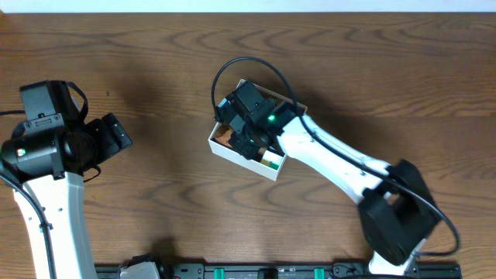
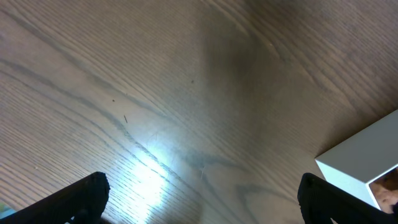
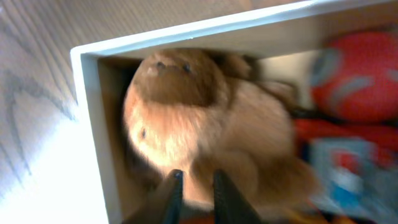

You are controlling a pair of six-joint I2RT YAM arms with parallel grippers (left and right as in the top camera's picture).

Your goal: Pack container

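The container (image 1: 232, 153) is a small white-walled box at the table's centre. My right gripper (image 1: 242, 132) reaches down into its left part. In the right wrist view, the fingers (image 3: 196, 180) are nearly together over a brown plush toy (image 3: 186, 106) lying against the box's left wall (image 3: 90, 124). A red toy (image 3: 367, 68) and a blue and white item (image 3: 339, 165) also lie inside. My left gripper (image 1: 116, 133) is open and empty, over bare table to the left; its wrist view (image 2: 202, 199) shows a box corner (image 2: 360, 158).
A green and white item (image 1: 271, 163) shows at the box's near corner. The right arm's black cable (image 1: 232, 70) loops above the box. Wooden tabletop (image 1: 170, 194) lies all around.
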